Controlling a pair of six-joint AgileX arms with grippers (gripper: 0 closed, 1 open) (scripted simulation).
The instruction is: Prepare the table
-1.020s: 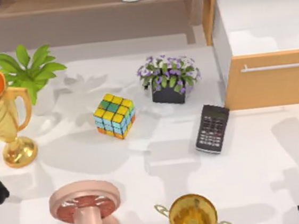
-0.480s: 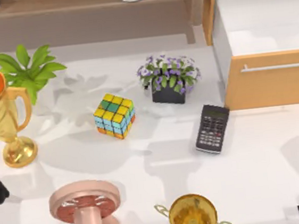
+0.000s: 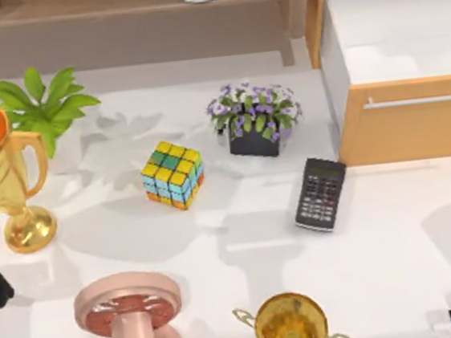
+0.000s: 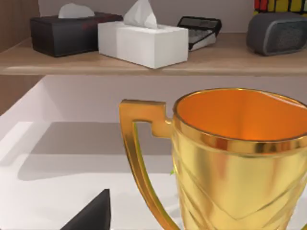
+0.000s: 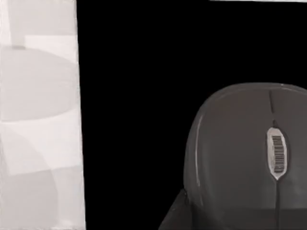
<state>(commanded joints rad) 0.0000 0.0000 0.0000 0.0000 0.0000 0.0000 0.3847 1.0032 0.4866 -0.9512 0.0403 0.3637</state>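
Wide white table (image 3: pixel 394 240): carries multicoloured puzzle cube (image 3: pixel 173 174), black calculator (image 3: pixel 320 194), gold trophy cup (image 3: pixel 0 172), scattered, seemingly awaiting sorting toward open tan drawer (image 3: pixel 398 46). Claw states: cannot tell.

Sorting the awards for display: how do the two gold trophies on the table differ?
The trophy at the left edge has an orange inside and stands beside the green plant; the trophy at the near edge is gold inside, cut off by the picture's edge, alone. Both are shiny gold, handled and upright on the table.
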